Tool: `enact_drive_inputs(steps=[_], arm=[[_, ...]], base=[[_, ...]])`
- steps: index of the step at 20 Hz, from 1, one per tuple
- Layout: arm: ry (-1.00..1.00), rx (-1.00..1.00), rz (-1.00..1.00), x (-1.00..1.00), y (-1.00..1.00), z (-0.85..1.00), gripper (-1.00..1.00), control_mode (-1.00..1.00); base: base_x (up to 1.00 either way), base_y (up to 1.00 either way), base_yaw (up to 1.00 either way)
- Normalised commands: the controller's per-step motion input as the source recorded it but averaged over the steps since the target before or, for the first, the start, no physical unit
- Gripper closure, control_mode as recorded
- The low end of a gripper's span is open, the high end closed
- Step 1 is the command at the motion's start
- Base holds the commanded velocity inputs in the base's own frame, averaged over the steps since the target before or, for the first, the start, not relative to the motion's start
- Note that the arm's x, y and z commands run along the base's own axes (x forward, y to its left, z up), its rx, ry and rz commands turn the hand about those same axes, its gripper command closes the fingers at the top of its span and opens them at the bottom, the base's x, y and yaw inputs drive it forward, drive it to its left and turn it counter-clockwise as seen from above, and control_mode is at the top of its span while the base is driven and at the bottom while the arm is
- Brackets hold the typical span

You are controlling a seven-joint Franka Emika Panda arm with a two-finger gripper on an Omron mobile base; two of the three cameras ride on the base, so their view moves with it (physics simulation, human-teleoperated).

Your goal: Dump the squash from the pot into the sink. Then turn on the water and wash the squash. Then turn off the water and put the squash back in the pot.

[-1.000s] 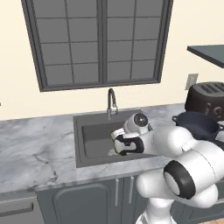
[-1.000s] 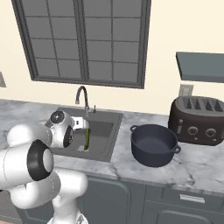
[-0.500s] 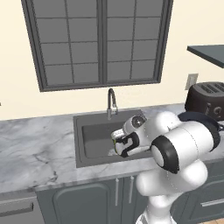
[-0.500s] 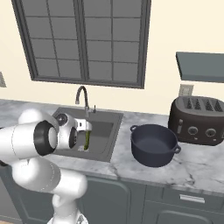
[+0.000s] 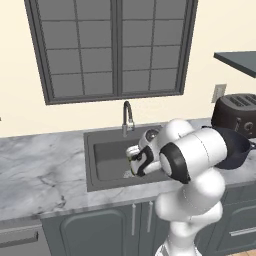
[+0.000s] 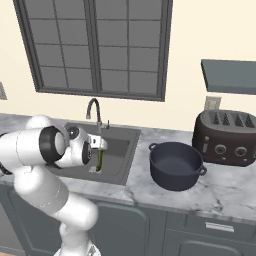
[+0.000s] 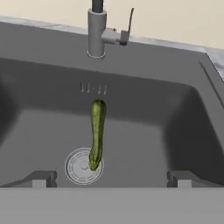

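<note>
Gripper [image 7: 111, 179] is spread wide, nothing between the tips, hovering above the sink [image 7: 183, 83] and looking down into the basin. In the hand view the two fingertips [image 7: 41, 178] sit low at either side, well apart from the squash [image 7: 96, 133].

Squash lies on the basin floor, long axis running from near end to far end. Its near end overlaps the round drain [image 7: 83, 165]; its far end points toward the back wall under the faucet [image 7: 97, 30]. From the right base view the squash [image 6: 99, 160] shows just beside the wrist, inside the sink [image 6: 125, 150].

Pot [image 6: 176, 165] is upright and empty on the counter to the right of the sink, toaster [image 6: 227, 137] behind it. In the left base view the pot [image 5: 235, 150] is mostly hidden by the arm.

My read: dump is done, and the water or the pickup comes next. No stream is visible from the spout.

Risks:
- Squash is slim and round, so it will likely roll on the flat floor if one finger touches first.
- The jaw line looks square to the squash's length, which is fine, but an off-centre descent would push it.
- The faucet lever [image 7: 127, 24] is small, so a reach could miss it or hit the neck.
- Sink walls limit wrist clearance on the way down.
</note>
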Motion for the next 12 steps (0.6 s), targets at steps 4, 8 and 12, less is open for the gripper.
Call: enact_drive_inputs(steps=[4,8,12], arm=[[0.12,0.03,-0.04,0.25,0.0,-0.18,-1.0,-1.0],[0.12,0.02,-0.02,0.1,0.01,-0.28,-1.0,-1.0],[0.06,0.0,-0.01,0.04,0.07,-0.4,-1.0,-1.0]], base=[[0.0,0.0,0.0],[0.0,0.0,0.0],[0.0,0.0,0.0]])
